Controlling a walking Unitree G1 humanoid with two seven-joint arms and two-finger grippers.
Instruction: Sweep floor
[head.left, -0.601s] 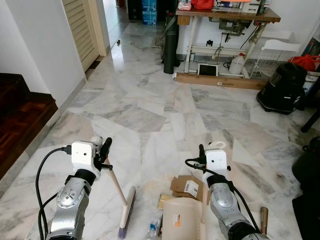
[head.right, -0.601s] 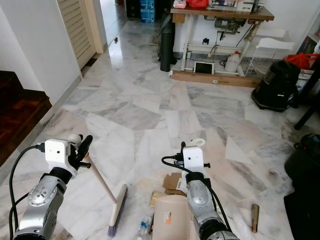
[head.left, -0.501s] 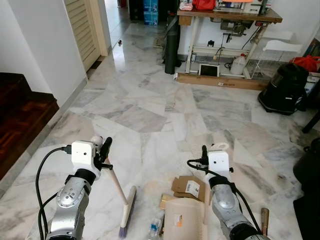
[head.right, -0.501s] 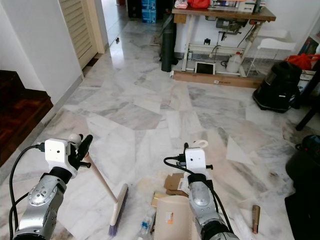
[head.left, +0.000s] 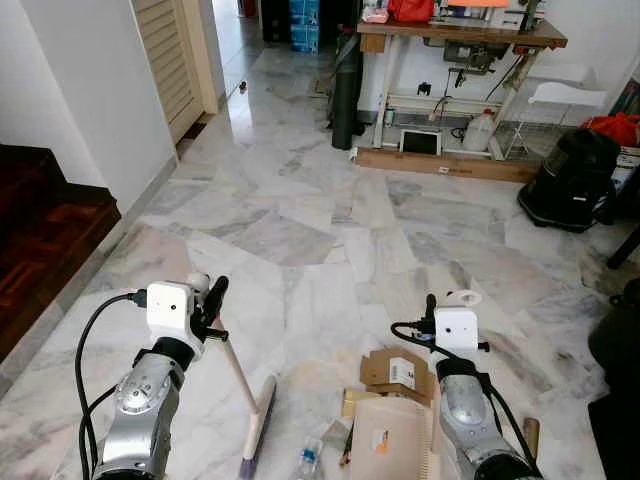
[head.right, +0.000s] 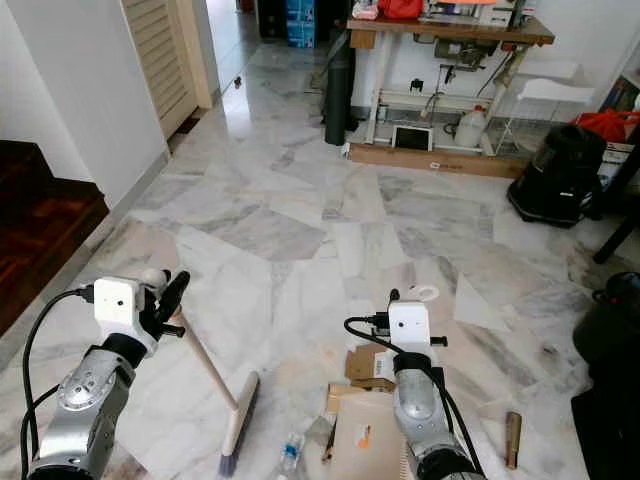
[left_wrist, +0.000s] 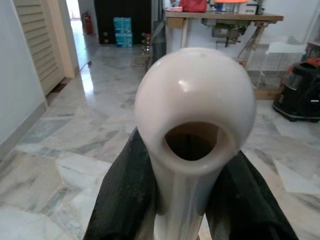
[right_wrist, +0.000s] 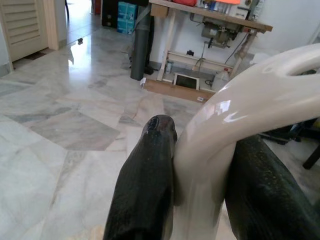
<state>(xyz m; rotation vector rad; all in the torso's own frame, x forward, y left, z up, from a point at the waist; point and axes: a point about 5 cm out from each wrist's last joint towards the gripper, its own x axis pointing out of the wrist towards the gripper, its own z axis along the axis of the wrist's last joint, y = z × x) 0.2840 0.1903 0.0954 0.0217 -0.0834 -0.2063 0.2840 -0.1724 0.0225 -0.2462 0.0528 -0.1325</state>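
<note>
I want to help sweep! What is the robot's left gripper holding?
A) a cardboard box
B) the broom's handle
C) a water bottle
B: the left gripper is shut on the broom, whose pale handle slants down to the brush head on the marble floor.

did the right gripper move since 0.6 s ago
Yes. The right gripper, shut on the dustpan handle, shifted rightward over the floor, along with the cardboard scraps.

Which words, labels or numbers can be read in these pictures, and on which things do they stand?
No text can be read.
White label on the flattened cardboard: print too small.
Orange mark on the dustpan: blurred.
Long box under the workbench: dark marks, unreadable.
Blue boxes far back: print too small.
</note>
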